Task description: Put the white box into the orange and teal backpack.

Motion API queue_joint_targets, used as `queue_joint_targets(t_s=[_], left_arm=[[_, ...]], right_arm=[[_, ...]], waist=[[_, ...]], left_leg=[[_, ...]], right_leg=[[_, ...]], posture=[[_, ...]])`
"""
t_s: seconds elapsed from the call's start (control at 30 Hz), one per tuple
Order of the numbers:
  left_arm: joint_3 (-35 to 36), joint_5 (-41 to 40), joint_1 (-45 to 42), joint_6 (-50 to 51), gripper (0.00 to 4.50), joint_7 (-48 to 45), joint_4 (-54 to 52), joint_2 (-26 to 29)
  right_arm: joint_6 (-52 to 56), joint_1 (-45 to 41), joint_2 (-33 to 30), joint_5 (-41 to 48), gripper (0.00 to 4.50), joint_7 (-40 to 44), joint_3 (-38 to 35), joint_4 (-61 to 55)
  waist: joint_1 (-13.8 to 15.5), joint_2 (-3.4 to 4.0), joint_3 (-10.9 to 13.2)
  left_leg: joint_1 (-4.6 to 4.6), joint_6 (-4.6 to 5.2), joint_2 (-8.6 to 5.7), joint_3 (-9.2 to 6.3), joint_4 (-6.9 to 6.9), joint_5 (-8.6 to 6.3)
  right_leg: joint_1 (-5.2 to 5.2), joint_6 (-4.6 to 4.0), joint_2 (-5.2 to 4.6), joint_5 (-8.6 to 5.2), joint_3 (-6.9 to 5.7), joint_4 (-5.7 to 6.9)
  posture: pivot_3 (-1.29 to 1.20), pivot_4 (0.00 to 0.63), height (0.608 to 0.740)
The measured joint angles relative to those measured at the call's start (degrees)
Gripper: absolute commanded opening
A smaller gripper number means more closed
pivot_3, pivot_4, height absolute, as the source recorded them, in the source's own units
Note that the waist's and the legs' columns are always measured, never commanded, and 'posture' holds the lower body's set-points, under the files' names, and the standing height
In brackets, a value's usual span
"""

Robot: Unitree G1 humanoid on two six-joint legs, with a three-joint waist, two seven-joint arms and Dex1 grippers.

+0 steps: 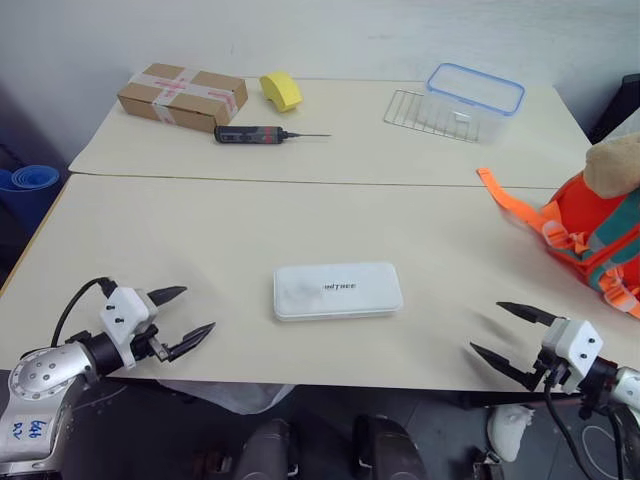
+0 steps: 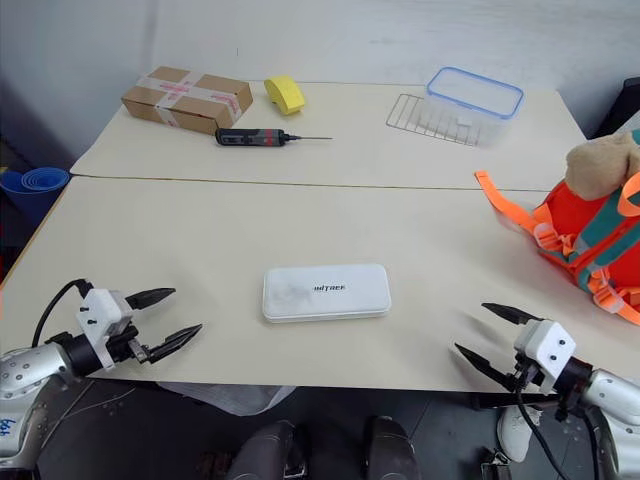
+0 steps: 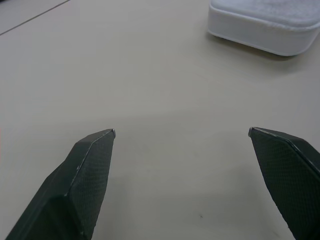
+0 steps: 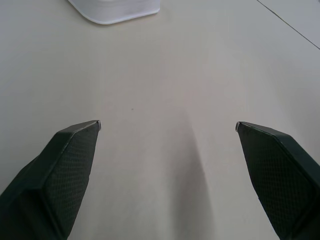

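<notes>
white box [image 1: 337,290] lies flat at table centre; both the left gripper [image 1: 186,319] and right gripper [image 1: 507,333] gape empty; its low smooth edges could slip, backpack [image 1: 598,232] waiting at three o'clock.

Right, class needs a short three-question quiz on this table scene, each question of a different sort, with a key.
1. True or false: the white box lies flat on the table, between the left gripper and the right gripper.
2. Which stands nearest the clear blue-rimmed container? A) wire rack B) yellow sponge C) cardboard box
3. Fill in: both grippers are ____ and hold nothing.

Key: 1 true; 2 A; 3 open. The orange and teal backpack sits at the table's right edge, apart from the box.
</notes>
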Motion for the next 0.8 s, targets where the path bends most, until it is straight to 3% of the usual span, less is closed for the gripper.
queue_joint_targets(t_s=[0.3,0.37,0.53,0.77,0.8], left_arm=[[-0.2,-0.9,-1.6,3.7,4.50,-0.3,-0.2,0.3],[-0.2,-2.5,-1.6,6.3,4.50,-1.3,-0.7,0.9],[-0.7,-5.0,-4.6,9.8,2.96,-1.5,-4.4,1.0],[-8.9,-1.3,-11.1,13.5,0.66,2.7,-4.5,-0.9],[-10.0,-0.6,-11.8,13.9,0.34,3.3,-4.5,-1.4]], right_arm=[[1.0,-0.6,0.1,0.0,4.45,-1.0,0.6,-0.3],[1.7,-0.5,0.1,0.2,4.06,-0.8,0.8,-0.7],[8.7,-1.8,0.1,2.3,2.42,-0.3,4.0,-7.3],[13.8,-13.1,0.4,-4.6,0.00,-3.9,12.0,-8.3],[13.9,-15.2,0.8,-5.9,0.00,-4.7,13.1,-7.2]], waist=[[0.0,0.00,0.0],[0.0,0.00,0.0],[0.0,0.00,0.0],[0.0,0.00,0.0],[0.0,0.00,0.0]], left_leg=[[0.01,0.04,0.00,0.00,0.00,0.03],[0.01,0.04,0.00,0.00,0.01,0.03],[0.01,0.03,0.01,-0.01,0.07,0.05],[0.01,0.01,-0.01,0.01,0.10,0.05],[0.01,0.01,-0.01,0.01,0.13,0.06]], right_leg=[[0.00,0.00,0.01,0.00,0.00,0.03],[0.00,0.00,0.02,0.00,0.00,0.04],[0.02,0.00,0.02,0.00,0.01,0.08],[-0.03,0.01,0.10,0.00,0.01,0.35],[-0.02,0.01,0.12,0.00,0.01,0.42]], posture=[[0.00,0.150,0.740],[0.00,0.150,0.740],[0.00,0.150,0.740],[0.00,0.150,0.740],[0.00,0.150,0.740]])
